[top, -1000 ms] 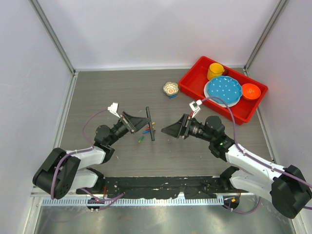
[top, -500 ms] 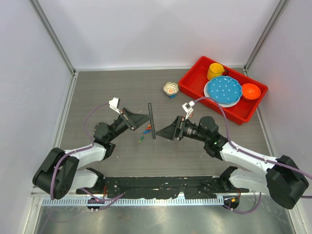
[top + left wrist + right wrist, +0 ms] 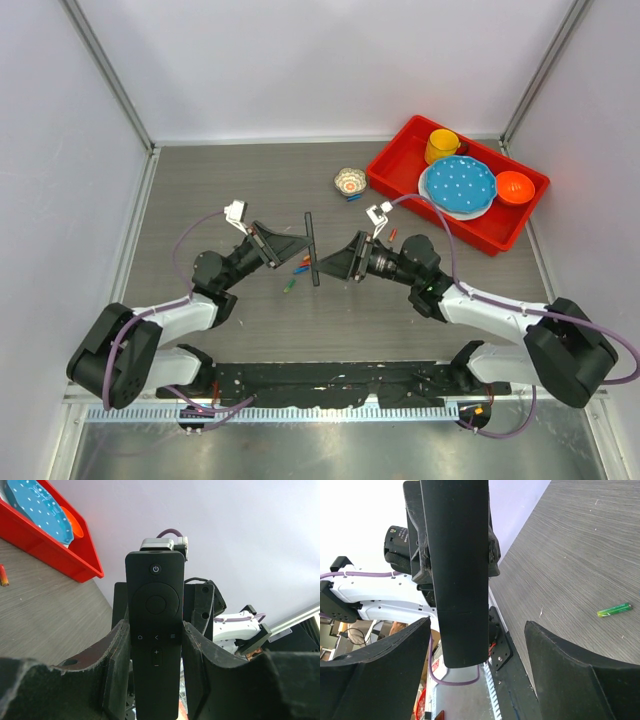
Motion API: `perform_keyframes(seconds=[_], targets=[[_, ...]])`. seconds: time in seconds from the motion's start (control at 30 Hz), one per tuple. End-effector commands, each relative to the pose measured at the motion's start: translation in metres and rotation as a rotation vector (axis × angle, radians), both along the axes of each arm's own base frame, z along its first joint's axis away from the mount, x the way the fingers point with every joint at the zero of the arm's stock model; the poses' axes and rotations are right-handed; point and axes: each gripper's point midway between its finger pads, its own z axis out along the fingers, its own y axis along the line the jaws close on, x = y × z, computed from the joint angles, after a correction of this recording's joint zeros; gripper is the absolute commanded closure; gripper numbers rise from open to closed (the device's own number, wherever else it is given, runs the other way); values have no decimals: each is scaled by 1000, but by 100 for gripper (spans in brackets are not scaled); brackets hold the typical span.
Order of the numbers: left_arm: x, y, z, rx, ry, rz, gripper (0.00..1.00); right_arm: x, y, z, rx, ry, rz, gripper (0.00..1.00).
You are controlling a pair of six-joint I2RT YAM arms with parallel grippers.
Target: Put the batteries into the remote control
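Observation:
My left gripper (image 3: 300,243) is shut on the remote control (image 3: 308,226), a slim black bar held above the table. In the left wrist view the remote control (image 3: 156,600) shows its button face, clamped between both fingers (image 3: 117,665). My right gripper (image 3: 328,265) is open and faces it from the right. In the right wrist view the remote control (image 3: 460,570) shows its plain back, and its lower end hangs between the spread fingers (image 3: 395,665) without touching them. Several batteries (image 3: 301,267) lie on the table under the remote. A green battery (image 3: 289,287) (image 3: 615,610) lies apart.
A red tray (image 3: 400,170) at the back right holds a yellow cup (image 3: 441,146), a blue plate (image 3: 457,187) and an orange bowl (image 3: 514,186). A small patterned bowl (image 3: 349,182) stands left of it with a blue battery (image 3: 353,198) beside it. A red battery (image 3: 392,233) lies near the right arm.
My right gripper has moved left up to the remote, and its jaws have narrowed a little. The left gripper rose slightly with the remote, then held still.

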Motion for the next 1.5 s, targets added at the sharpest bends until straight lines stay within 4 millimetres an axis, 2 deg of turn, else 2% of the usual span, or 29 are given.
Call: perform_keyframes(seconds=[0.0,0.53,0.87,0.97,1.07,1.1,1.17,1.2,1.27,1.3,1.43,1.47], targets=[[-27,10,64,-139,-276,-16,100,-3,8,37,104,-91,39,20],[-29,12,71,-153,-286,-17,100,-13,17,33,118,-82,98,35],[-29,12,72,-161,-270,-22,100,-17,19,30,120,-78,126,54],[-28,12,71,-165,-262,-20,96,-19,19,29,118,-76,136,62],[-27,11,70,-165,-250,-25,77,-21,19,30,119,-81,145,70],[-27,11,70,-167,-248,-25,63,-21,18,30,116,-81,146,74],[-26,11,68,-166,-239,-25,54,-22,18,30,105,-89,144,78],[-26,10,68,-166,-237,-27,36,-23,17,30,100,-94,145,80],[-25,10,68,-165,-236,-27,17,-24,15,30,84,-106,141,84],[-24,11,67,-165,-234,-24,1,-24,14,30,77,-109,140,87],[-19,12,63,-153,-217,0,0,-26,10,29,32,-132,129,96],[-18,12,62,-147,-218,8,0,-25,8,21,-7,-132,122,98]])
